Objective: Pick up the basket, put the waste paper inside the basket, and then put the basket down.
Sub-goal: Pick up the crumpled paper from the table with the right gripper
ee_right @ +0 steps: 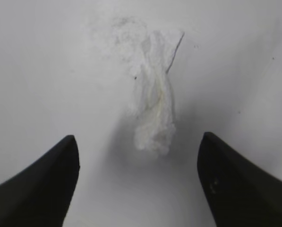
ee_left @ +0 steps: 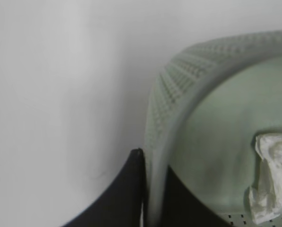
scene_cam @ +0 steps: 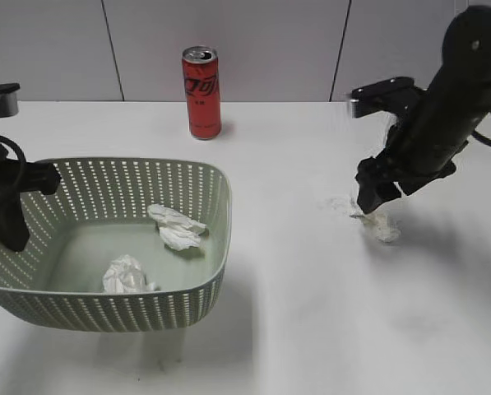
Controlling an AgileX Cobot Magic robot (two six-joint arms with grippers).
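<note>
A: Fingers [ee_right: 46,184] of the right end effector [scene_cam: 375,200] are spread wide, released, with a wad of waste paper [ee_right: 154,106] lying on the worktop [scene_cam: 311,313] between them, slightly ahead.

B: And the left end effector [ee_left: 150,189]?

A: Clenched on the left rim of the basket [scene_cam: 192,304]; two paper wads lie inside. A red can [scene_cam: 201,92] stands far behind.

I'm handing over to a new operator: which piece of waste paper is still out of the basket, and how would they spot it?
Start at the green basket on the left, which the left gripper holds by its rim. Look right across the bare white table to the open right gripper. The loose wad lies just below it, alone on the table, while the other two wads sit inside the basket.
</note>
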